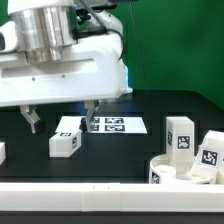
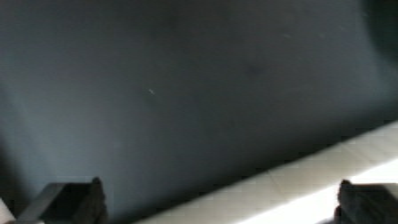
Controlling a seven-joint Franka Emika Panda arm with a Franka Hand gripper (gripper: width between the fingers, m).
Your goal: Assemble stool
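Note:
My gripper (image 1: 63,120) hangs open and empty just above the black table, its two fingers spread wide. One white blocky leg (image 1: 66,142) with a tag lies just in front of it. Two more legs (image 1: 181,133) (image 1: 211,150) stand at the exterior view's right, in the round ring-shaped seat (image 1: 181,172). Another leg (image 1: 2,152) shows partly at the left edge. In the wrist view my gripper (image 2: 221,205) has only bare black table and a blurred white band (image 2: 329,170) between its fingertips (image 2: 71,200); no stool part shows there.
The marker board (image 1: 108,125) lies flat on the table behind the gripper. A long white border rail (image 1: 90,200) runs along the front edge. The arm's white body fills the upper left of the exterior view.

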